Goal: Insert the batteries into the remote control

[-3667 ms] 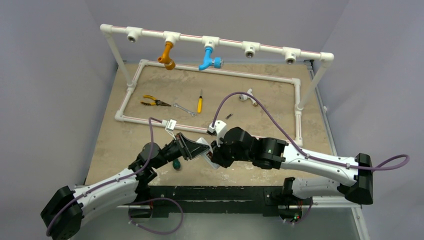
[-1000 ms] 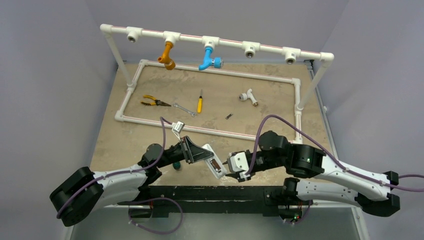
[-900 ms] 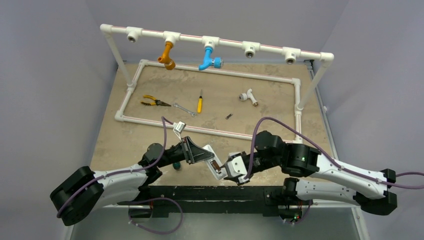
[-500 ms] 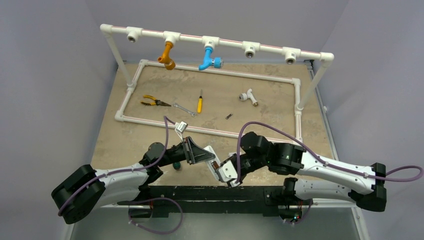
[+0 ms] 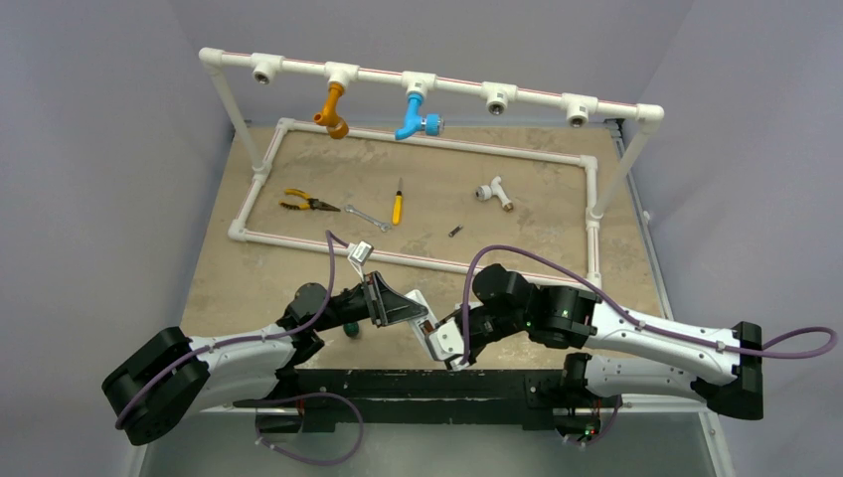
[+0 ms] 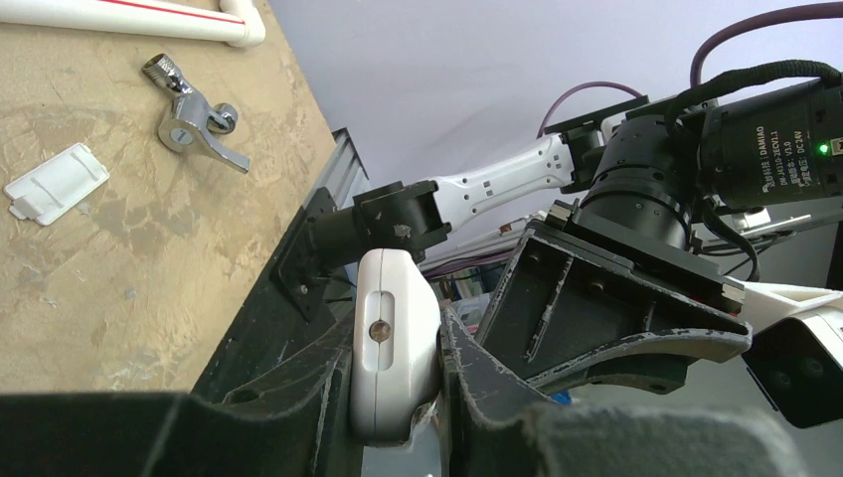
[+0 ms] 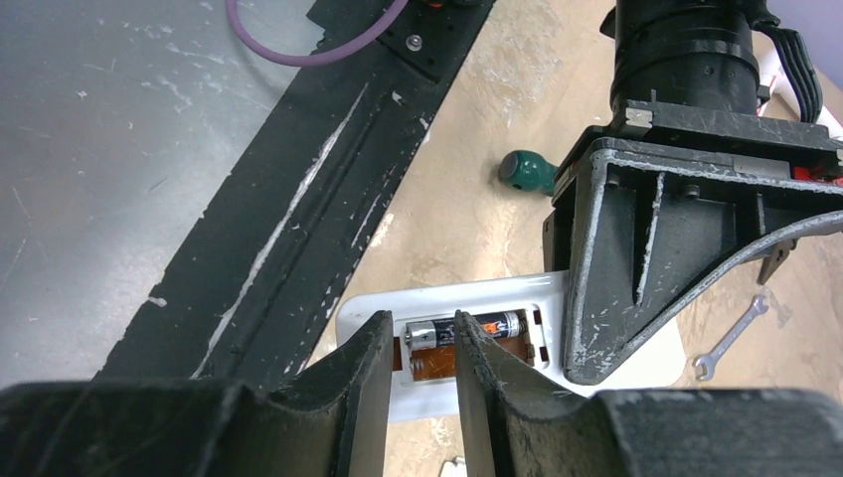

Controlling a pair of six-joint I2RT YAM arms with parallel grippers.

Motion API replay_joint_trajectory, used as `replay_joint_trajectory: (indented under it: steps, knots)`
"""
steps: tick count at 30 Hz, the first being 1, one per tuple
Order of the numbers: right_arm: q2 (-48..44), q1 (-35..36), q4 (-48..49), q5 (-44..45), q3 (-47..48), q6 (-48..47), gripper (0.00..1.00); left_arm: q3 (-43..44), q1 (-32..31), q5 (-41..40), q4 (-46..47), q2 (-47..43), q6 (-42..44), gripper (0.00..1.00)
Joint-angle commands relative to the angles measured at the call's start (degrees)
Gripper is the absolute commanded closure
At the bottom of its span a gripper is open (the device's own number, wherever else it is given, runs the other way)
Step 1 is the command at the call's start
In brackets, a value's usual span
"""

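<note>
My left gripper (image 5: 416, 316) is shut on the white remote control (image 5: 431, 335) and holds it above the table's near edge with its back up. In the left wrist view the remote (image 6: 391, 338) is clamped edge-on between the fingers. My right gripper (image 5: 455, 350) hovers over the open battery bay, its jaws a little apart and empty. In the right wrist view one dark battery (image 7: 479, 326) lies in the far slot of the bay. The near slot shows bare brown floor and a spring. A second battery (image 5: 454, 231) lies on the table.
A green-handled tool (image 5: 350, 328) lies by the left arm. A small white cover (image 6: 57, 183) and a silver tap fitting (image 6: 194, 116) lie on the table. Pliers (image 5: 303, 203), a wrench (image 5: 368, 218), a yellow screwdriver (image 5: 398, 207) and a pipe tee (image 5: 492, 191) lie inside the pipe frame.
My right gripper has moved left from beside the remote to just over its battery bay. The left gripper with the remote has barely moved.
</note>
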Motion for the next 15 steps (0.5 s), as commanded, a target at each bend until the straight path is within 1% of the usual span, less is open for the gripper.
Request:
replay_joint_trajectory:
  steps: [1, 15]
  knots:
    - [0.1, -0.2, 1.6, 1.8, -0.2, -1.0, 0.73, 1.9, -0.4, 0.8, 4.6, -0.1, -0.6, 1.0]
    - [0.8, -0.3, 2.2, 3.4, -1.2, -1.1, 0.75, 1.6, -0.4, 0.5, 4.9, 0.0, -0.8, 1.0]
